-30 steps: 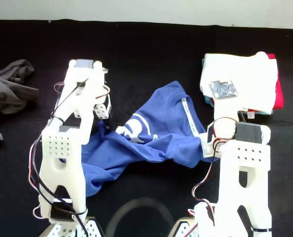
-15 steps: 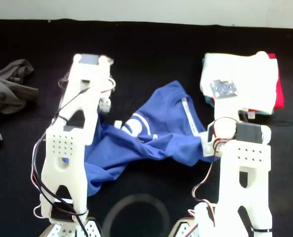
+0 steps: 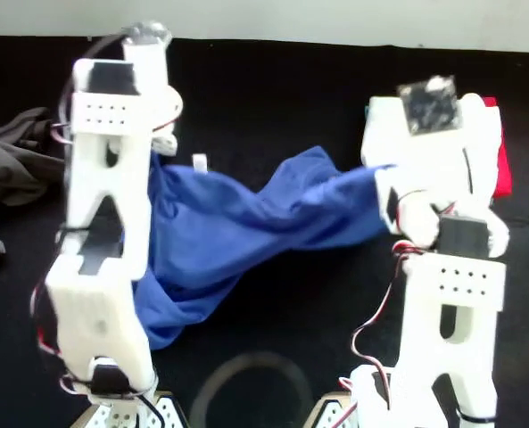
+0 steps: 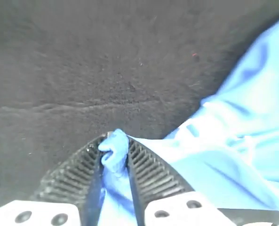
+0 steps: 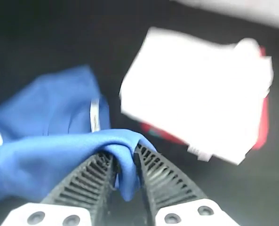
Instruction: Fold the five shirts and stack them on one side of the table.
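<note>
Black cloth covers the table (image 3: 273, 89), with a pale strip of wall along its far edge. Across the middle, the blue shirt (image 3: 237, 232) hangs bunched between the two arms, held up off the cloth at both ends. Its loose lower part droops toward 7 o'clock beside the left arm (image 3: 103, 223).

The left gripper (image 4: 115, 157) is pinched nearly closed on a small wad of blue fabric, which pokes out between its ribbed fingers (image 4: 151, 172). It holds this end at about 10 o'clock from the table's centre. The right gripper (image 5: 125, 174) is also closed to a narrow slit, with a fold of the blue shirt draped over and between its fingers. It holds that end at about 2 o'clock.

Just past the right gripper, at 2 o'clock on the table, sits the stack (image 3: 442, 160). It has a folded white shirt (image 3: 478, 152) on top, a red shirt (image 3: 501, 169) showing beneath it, and a teal edge (image 3: 367, 111) peeking out at its near-left corner. Well apart at 9 o'clock, a crumpled grey shirt (image 3: 14, 160) lies on the cloth. The right arm (image 3: 442, 294) stands at 5 o'clock.
</note>
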You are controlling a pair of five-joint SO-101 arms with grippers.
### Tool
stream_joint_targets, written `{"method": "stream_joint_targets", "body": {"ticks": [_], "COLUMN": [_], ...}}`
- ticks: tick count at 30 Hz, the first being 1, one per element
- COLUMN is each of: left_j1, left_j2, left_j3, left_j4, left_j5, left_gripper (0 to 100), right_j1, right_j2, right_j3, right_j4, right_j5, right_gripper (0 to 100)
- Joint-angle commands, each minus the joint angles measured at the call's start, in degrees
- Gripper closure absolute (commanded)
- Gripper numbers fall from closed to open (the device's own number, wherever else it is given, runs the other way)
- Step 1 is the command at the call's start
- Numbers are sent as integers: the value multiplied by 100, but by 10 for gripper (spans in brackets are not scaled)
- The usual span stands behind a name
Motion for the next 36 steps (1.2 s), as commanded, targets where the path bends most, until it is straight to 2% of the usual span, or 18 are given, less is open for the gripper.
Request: {"method": "stream_joint_targets", "body": {"ticks": [1,6,9,13,20,27,36], "left_j1": [-75,-92,-92,-84,-92,-92,-92], "left_j2": [-1552,-2756,-3143,-3556,-4215,-4778,-5253], "left_j3": [119,180,295,233,-303,-927,-954], "left_j4": [44,44,44,44,44,35,35], "left_j5": [26,26,26,26,0,-396,-448], "left_gripper": [991,990,990,992,992,992,992], "right_j1": [84,259,356,356,365,365,365], "right_j2": [-66,-75,-75,-75,-136,-136,-145], "right_j3": [-1253,-2466,-3073,-3829,-5121,-6026,-7679], "right_j4": [-110,-84,268,699,796,963,1525], "right_j5": [-35,-35,-35,-35,-35,-35,-26], "right_gripper": [992,992,992,992,992,992,992]}}
